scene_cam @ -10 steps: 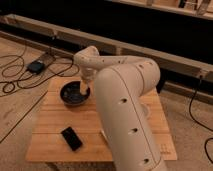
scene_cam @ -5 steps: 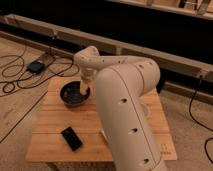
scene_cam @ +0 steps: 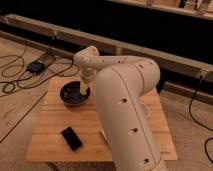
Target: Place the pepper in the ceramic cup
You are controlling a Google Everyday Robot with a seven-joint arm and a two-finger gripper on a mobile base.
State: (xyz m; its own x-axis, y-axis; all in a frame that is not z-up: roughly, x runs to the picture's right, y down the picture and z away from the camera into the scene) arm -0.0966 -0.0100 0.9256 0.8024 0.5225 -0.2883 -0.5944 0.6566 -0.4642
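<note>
Hand (scene_cam: 83, 91) hangs over the wide dark bowl (scene_cam: 64, 95) on the pale wooden counter (scene_cam: 52, 117), probably after the pepper; I can't tell its grip.

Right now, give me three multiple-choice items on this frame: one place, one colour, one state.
1. Over the wooden table, the gripper is:
A. at the dark bowl
B. at the near edge
C. at the far right corner

2. The flat slab on the table is:
A. white
B. black
C. red

3. The bowl is:
A. upside down
B. on its side
C. upright

Answers:
1 A, the gripper hangs right over the bowl.
2 B, the slab is dark against the pale wood.
3 C, the bowl's open mouth faces up.
</note>
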